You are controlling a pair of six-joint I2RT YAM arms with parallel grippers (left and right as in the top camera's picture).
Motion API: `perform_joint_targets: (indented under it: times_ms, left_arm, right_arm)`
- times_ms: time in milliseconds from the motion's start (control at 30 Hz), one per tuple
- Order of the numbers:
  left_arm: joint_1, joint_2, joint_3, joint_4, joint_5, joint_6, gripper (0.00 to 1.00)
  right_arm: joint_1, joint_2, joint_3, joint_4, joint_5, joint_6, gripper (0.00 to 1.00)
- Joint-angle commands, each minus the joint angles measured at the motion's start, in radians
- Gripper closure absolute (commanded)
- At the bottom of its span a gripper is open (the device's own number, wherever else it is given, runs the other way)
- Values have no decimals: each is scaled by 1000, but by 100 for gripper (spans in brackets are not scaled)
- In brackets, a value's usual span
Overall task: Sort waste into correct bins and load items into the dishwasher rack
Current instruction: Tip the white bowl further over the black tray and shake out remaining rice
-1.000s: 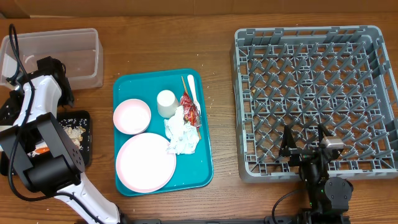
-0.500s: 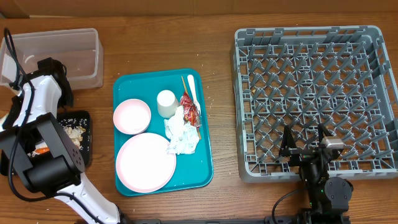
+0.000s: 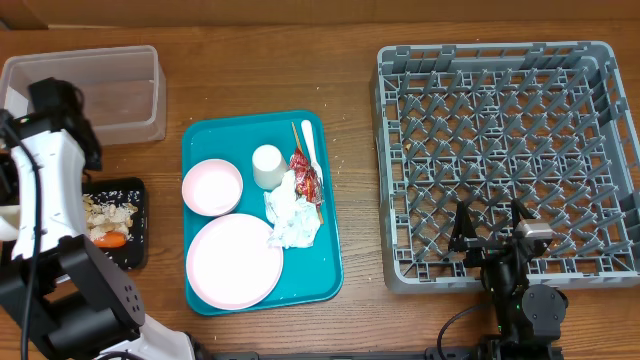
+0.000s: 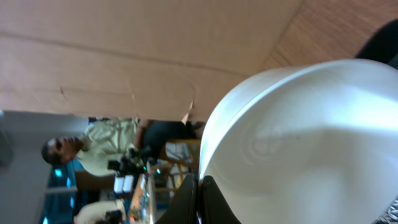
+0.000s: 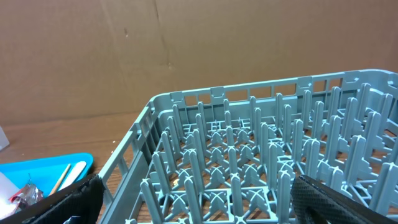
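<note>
FAR LEFT: the left arm [image 3: 45, 175] stands at the table's edge beside the clear plastic tub [image 3: 120, 100]. Its wrist view shows the left gripper [image 4: 199, 190] with jaws closed tight on the rim of a small white bowl [image 4: 298, 137]. The bowl is tipped on its side, its rim pinched between the jaws and its body spreading up and to the right of them; from above, the bowl cannot be made out with certainty. Nearer the robot than the tub, the shallow black tray [image 3: 141, 235] holds beige food scraps and rice [image 3: 103, 211], with an orange carrot piece [image 3: 110, 239] at their near edge

CENTRE: on the teal tray [image 3: 330, 255], a pale pink bowl [image 3: 212, 186] sits just beyond a round plate [image 3: 235, 261], and a white cup [image 3: 268, 165] stands beside the bowl. A crumpled white napkin [image 3: 292, 220] touches the plate's right side, and a red shiny wrapper [image 3: 305, 172] lies at the napkin's far end. A white plastic fork [image 3: 310, 138] and wooden chopsticks [image 3: 297, 133] run along the tray's right side, partly under the wrapper

RIGHT: the right gripper [image 3: 489, 222] sits at the near edge of the grey dishwasher rack [image 3: 500, 120], jaws spread wide and holding nothing, the rack's upright pegs ahead of them
</note>
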Motion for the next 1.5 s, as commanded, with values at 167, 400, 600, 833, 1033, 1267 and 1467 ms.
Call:
perform_joint_targets:
  times_ms: [167,400,600,833,1033,1267,1467]
  left_arm:
    - [-50,-11,-16,92,-311,138,96]
    - [-49,-11,-30,164,-298,169,96]
    - [-56,-12,-30,69,194,163,96]
    - [-63,-38,-24,56,362,103,96]
    - [-62,-154,87,11,697,32,96]
    - [-63,-203,206,6,1387,-92,96]
    - [-114,-183,204,77,1484,-219,96]
  right_arm:
    - [-2,-11,-10,3,6,-6,0]
    - [-2,-11,-11,3,6,-6,0]
    - [-2,-11,-11,3,6,-6,0]
    - [-2,-11,-11,3,6,-6,0]
    - [-2,-11,-10,3,6,-6,0]
    - [-2,-11,-11,3,6,-6,0]
    - [-2,-11,-11,3,6,-6,0]
